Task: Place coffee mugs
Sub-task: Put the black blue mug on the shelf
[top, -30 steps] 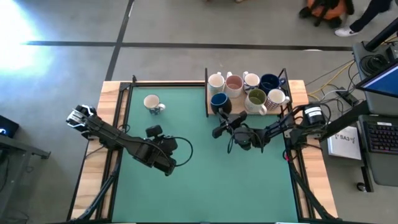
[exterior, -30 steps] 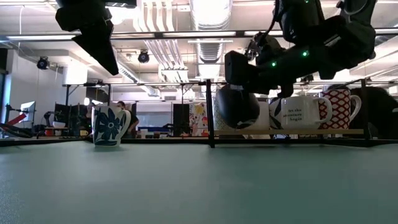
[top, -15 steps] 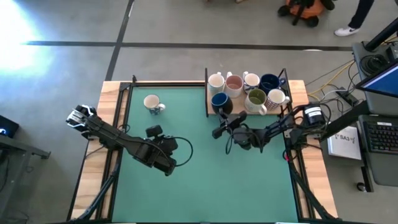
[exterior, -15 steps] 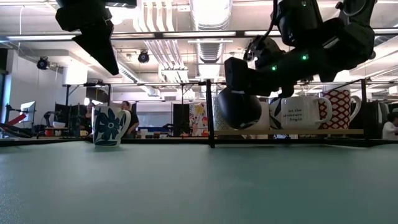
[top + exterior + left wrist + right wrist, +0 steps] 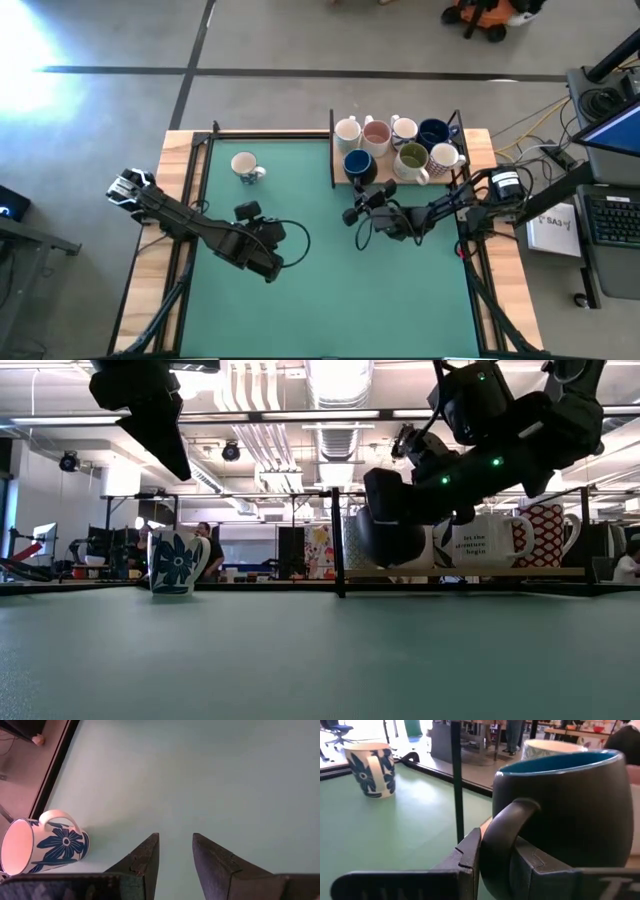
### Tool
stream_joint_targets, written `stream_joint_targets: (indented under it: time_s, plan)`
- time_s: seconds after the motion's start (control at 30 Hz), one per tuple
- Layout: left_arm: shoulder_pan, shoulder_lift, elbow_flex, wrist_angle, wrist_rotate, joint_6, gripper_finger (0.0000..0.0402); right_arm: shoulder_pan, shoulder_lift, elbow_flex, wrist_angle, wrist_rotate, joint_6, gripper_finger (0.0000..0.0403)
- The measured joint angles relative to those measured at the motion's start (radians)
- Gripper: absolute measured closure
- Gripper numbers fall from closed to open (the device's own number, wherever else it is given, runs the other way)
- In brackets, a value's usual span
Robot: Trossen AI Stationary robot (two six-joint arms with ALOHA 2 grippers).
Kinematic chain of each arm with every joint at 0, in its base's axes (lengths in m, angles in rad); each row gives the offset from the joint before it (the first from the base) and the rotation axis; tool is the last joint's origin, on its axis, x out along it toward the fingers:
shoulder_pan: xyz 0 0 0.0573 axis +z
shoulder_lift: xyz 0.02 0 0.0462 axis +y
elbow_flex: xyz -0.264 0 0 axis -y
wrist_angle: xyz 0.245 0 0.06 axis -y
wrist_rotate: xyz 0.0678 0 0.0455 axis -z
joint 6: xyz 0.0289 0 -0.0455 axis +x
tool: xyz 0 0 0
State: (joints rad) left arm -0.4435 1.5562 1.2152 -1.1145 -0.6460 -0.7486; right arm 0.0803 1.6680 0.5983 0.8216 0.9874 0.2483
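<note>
Dark blue mug (image 5: 560, 805) sits at the rack's (image 5: 333, 150) 7 o'clock corner in the high view; right gripper (image 5: 495, 857) pinches only its handle. Risk: mug swings, clips the rack post (image 5: 456, 780). Left gripper (image 5: 175, 852) waits, fingers parted, empty.

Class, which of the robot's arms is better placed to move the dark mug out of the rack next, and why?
The right. Its gripper is already shut on the dark mug's handle at the rack. The left gripper is open, over bare mat well away.
</note>
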Motion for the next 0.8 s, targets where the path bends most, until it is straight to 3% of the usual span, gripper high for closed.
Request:
stream_joint_targets:
  time_s: [0.8]
  plan:
    - [0.000,0.000,0.000,0.000,0.000,0.000,0.0301,-0.020,-0.122,-0.001,-0.226,-0.090,0.117,0.0352]
